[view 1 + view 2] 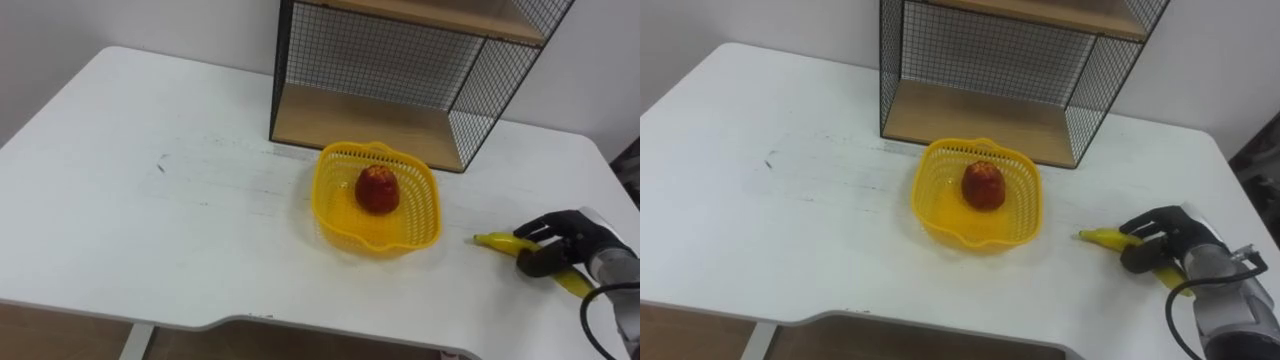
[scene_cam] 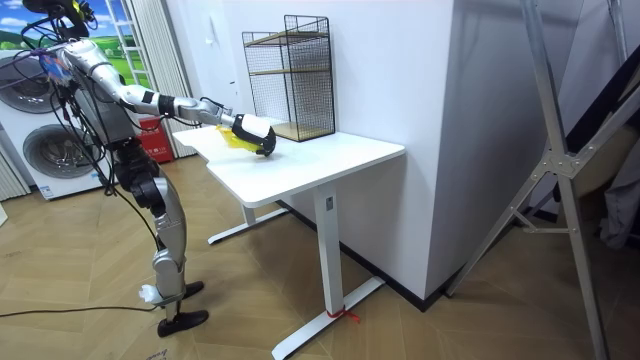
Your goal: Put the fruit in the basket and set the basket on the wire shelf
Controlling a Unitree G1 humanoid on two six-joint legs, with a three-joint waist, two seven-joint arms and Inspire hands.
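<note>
A yellow mesh basket (image 1: 330, 190) (image 1: 932, 190) sits in the middle of the white table (image 1: 150, 200), just in front of the wire shelf (image 1: 400, 70) (image 1: 1000, 60). A red apple (image 1: 377, 189) (image 1: 983, 185) lies inside the basket. To the right of the basket a yellow banana (image 1: 497, 241) (image 1: 1102, 238) lies on the table, and my right hand (image 1: 556, 243) (image 1: 1160, 240) has its dark fingers curled round it. In the room view my right hand (image 2: 258, 136) reaches over the table beside the basket (image 2: 234, 139).
The wire shelf has a wooden bottom board (image 1: 370, 125) and a wooden upper board (image 1: 440, 15), open at the front. The table's right edge lies close to my right hand. A white wall stands behind the shelf. In the room view washing machines (image 2: 40, 120) stand behind me.
</note>
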